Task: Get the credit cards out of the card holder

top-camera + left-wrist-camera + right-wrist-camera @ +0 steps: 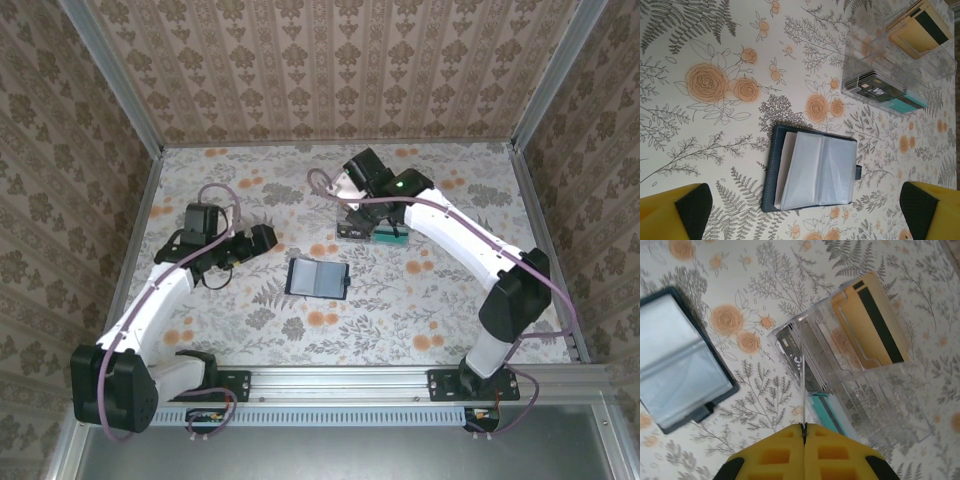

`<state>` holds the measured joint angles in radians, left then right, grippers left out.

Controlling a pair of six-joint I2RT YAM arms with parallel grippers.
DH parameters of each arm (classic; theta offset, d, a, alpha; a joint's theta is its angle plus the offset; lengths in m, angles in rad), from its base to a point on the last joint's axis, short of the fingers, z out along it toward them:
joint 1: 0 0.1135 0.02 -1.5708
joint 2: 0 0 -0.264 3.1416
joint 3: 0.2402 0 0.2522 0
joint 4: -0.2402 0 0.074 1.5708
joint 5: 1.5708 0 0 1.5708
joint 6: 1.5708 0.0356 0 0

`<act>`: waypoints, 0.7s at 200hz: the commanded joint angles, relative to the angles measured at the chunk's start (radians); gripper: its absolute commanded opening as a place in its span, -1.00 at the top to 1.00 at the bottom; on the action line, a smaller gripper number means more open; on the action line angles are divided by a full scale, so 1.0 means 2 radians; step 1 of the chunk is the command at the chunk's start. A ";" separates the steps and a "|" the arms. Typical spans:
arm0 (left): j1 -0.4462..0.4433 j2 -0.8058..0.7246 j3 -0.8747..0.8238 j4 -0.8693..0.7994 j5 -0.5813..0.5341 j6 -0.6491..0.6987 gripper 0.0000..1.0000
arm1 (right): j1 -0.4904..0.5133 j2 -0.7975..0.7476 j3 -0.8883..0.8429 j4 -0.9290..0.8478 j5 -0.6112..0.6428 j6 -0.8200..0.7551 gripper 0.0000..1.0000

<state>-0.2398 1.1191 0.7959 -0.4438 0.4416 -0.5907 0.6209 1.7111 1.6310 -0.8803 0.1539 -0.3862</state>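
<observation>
Card holder [318, 278]: lay open and flat near the centre of the tabletop [250, 330], pockets facing up; its tab projected from the edge facing the right arm.

Left gripper [264, 239]: positioned above the tabletop just left of the card holder; in the left wrist view its yellow fingers [690, 210] stood wide apart, nothing between them; not touching the card holder.

Right gripper [804, 432]: positioned over the clear box [890, 405], which sat just beyond the card holder toward the far right corner; the jaws were closed on a thin card [803, 375], held upright and seen edge-on, so its face could not be identified; the card was in the air above the box.

Clear box contents: a yellow card [872, 325] with a dark stripe in one compartment; dark cards [875, 90] and a teal card [910, 103] side by side in the compartments nearer the card holder.
</observation>
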 commanded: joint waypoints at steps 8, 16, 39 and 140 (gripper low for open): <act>0.006 -0.020 -0.003 -0.020 -0.007 -0.001 -1.00 | 0.010 0.015 -0.002 0.004 0.035 -0.090 1.00; 0.006 -0.022 -0.005 -0.022 -0.007 -0.001 -1.00 | 0.012 0.016 -0.011 0.014 0.042 -0.109 1.00; 0.007 -0.028 -0.006 -0.026 -0.008 -0.001 -1.00 | 0.020 0.025 -0.038 0.056 0.080 -0.160 1.00; 0.013 -0.040 -0.007 -0.040 -0.011 -0.003 -1.00 | 0.025 0.102 -0.036 0.092 0.092 -0.198 1.00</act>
<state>-0.2218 1.0622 0.7895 -0.4911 0.4282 -0.5907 0.6685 1.8801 1.5509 -0.7067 0.3119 -0.7544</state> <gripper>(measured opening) 0.999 0.064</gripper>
